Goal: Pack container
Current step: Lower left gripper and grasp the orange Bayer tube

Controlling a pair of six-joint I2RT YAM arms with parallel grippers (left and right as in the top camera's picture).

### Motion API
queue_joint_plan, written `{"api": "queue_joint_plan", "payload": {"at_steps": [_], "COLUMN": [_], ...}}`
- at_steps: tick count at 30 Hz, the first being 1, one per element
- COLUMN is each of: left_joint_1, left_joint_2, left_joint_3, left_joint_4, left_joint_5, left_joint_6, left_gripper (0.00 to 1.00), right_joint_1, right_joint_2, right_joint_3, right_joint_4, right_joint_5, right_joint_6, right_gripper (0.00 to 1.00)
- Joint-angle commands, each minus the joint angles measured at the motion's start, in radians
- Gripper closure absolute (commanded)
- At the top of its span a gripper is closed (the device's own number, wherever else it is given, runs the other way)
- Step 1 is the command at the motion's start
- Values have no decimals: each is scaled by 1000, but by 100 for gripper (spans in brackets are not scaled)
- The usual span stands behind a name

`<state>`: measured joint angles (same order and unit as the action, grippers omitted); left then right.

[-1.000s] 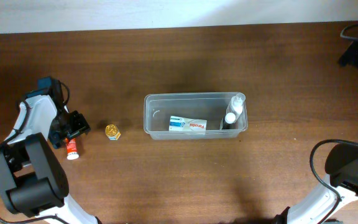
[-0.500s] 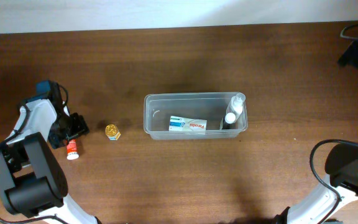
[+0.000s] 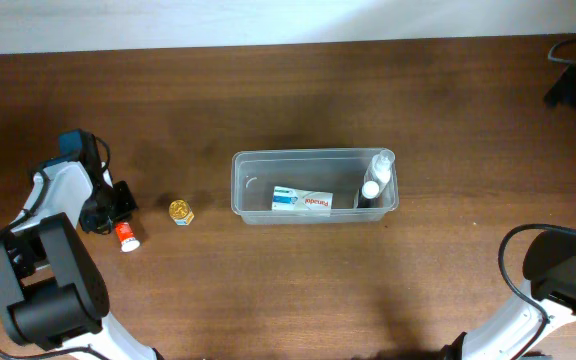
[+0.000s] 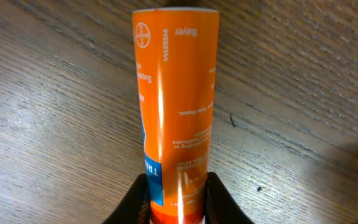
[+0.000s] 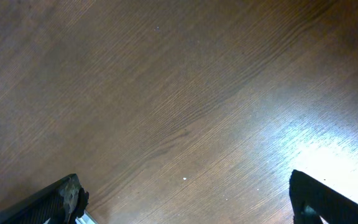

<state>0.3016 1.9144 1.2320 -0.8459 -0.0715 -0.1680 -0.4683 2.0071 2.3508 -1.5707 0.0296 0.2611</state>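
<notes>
The clear plastic container [image 3: 313,160] stands mid-table and holds a white and blue box [image 3: 302,201] and white bottles [image 3: 373,185] at its right end. Far left of it, my left gripper [image 3: 116,218] is shut on an orange tube [image 3: 125,236] with a white cap that lies on the table. In the left wrist view the orange tube [image 4: 176,112] runs away from the camera, with both black fingers [image 4: 137,200] pressed against its sides. My right gripper [image 5: 188,199] is open over bare wood, with nothing between its fingers.
A small gold-wrapped item [image 3: 180,211] lies between the tube and the container. The right arm's dark end [image 3: 573,88] sits at the table's far right corner. The arm bases stand at the front left and front right.
My left gripper has shut on the orange tube. The tube's capped end has swung a little to the right. The right arm has not moved.
</notes>
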Motion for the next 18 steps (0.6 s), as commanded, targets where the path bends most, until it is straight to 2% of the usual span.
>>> {"api": "queue_joint_plan", "payload": {"at_steps": [1, 9, 13, 14, 18], "left_joint_1": [5, 5, 5, 5, 5], "left_joint_2": [-24, -24, -24, -24, -24], "left_joint_3": [-6, -6, -6, -6, -7], "left_joint_4": [6, 19, 19, 21, 24], "left_joint_5": [-4, 53, 53, 53, 53], "left_joint_6": [6, 5, 5, 5, 4], "left_gripper": [87, 86, 74, 67, 65], "right_joint_1": [-3, -3, -3, -3, -3], "right_joint_2": [-20, -20, -20, -20, -20], "right_joint_3": [15, 15, 15, 15, 15], "right_joint_4": [0, 0, 0, 0, 0], "right_joint_5": [9, 9, 9, 9, 9], "right_joint_6": [1, 1, 1, 1, 1], "right_gripper": [1, 2, 2, 2, 2]}}
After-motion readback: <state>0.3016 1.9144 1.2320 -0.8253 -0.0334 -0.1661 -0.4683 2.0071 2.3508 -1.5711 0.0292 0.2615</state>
